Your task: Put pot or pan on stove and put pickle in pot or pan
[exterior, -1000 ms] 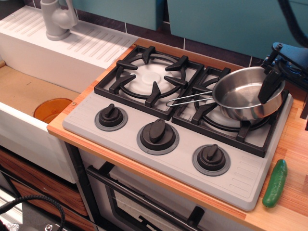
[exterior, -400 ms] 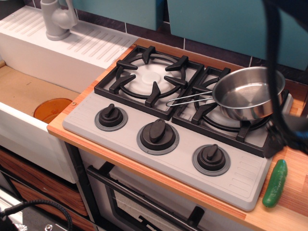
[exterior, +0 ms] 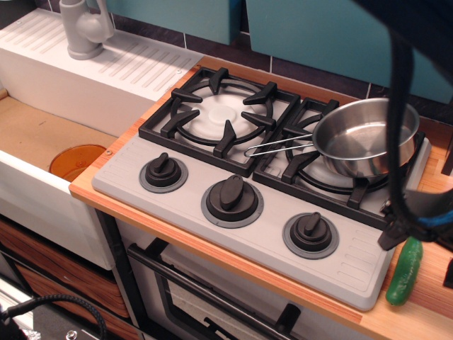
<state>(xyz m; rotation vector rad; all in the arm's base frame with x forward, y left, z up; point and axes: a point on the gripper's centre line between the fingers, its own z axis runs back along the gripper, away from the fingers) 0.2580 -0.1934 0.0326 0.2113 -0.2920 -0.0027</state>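
Observation:
The shiny steel pan (exterior: 361, 142) sits on the right burner of the grey stove (exterior: 269, 234), its wire handle (exterior: 276, 145) pointing left; the pan is empty. The dark-green pickle (exterior: 403, 278) lies on the wooden counter just right of the stove's front corner. My gripper (exterior: 422, 255) is low at the right edge, over the pickle's upper end. It looks open, with one dark finger (exterior: 393, 237) left of the pickle and another (exterior: 447, 273) to its right, partly cut off by the frame. It holds nothing.
A black cable (exterior: 400, 127) hangs down across the pan's right side. The left burner (exterior: 219, 113) is bare. A white sink (exterior: 42, 134) with an orange disc (exterior: 76, 161) and a grey faucet (exterior: 85, 28) lies to the left. Teal wall panels stand behind.
My gripper has let go of the pan's right rim, then moved forward and down to the counter by the pickle. The pan stays on the right burner; the pickle has not moved.

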